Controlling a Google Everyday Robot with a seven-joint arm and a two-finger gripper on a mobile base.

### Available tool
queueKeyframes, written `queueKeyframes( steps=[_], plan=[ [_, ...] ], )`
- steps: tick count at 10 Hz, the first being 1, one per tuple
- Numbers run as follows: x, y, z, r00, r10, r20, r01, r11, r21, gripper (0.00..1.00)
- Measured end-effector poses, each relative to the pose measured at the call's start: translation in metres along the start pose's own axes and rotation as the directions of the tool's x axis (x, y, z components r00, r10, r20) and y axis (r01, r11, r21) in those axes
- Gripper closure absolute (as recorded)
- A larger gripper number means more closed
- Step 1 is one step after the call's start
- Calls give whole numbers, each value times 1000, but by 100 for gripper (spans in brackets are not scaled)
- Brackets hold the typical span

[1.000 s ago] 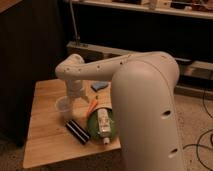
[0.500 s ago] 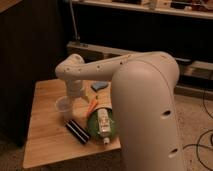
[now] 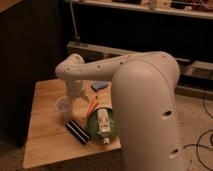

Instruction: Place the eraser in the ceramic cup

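The robot's hand (image 3: pixel 79 98) is seen at the left centre of the frame, pointed down from the white jointed arm (image 3: pixel 102 66) and held just above and to the right of the small pale ceramic cup (image 3: pixel 63 107). It is partly open. Nothing is seen in its hold, since the black rectangular eraser with pale stripes (image 3: pixel 76 131) lies flat on the bench, below the cup and close beside the left edge of the round green plate (image 3: pixel 92 119).

The pickup is judged not yet made. The hand's place near both cup and eraser is judged to suit a short reach down to the block.

A white oblong object (image 3: pixel 103 125) is carried on the plate. A small orange item (image 3: pixel 93 104) lies just above the plate, and a flat light-blue pad (image 3: pixel 99 86) lies further up.

All of this is borne by a light wooden bench (image 3: pixel 42 142). A dark cabinet (image 3: pixel 25 50) stands at the left, dim shelving (image 3: pixel 150 30) runs behind, and speckled floor (image 3: pixel 200 112) with cables (image 3: pixel 202 145) is seen at the right.
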Motion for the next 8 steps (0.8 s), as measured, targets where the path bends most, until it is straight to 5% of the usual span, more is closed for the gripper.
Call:
queueKeyframes(
  steps=[2,4,6,8],
  plan=[
    [12,0,-18,989,-149,13,150,988,-33,37],
    [31,-10,-40,940,-339,46,342,936,-80,37],
    [48,-15,-51,906,-419,66,424,899,-109,37],
    [57,-6,-41,892,-448,66,453,883,-120,37]
  ],
)
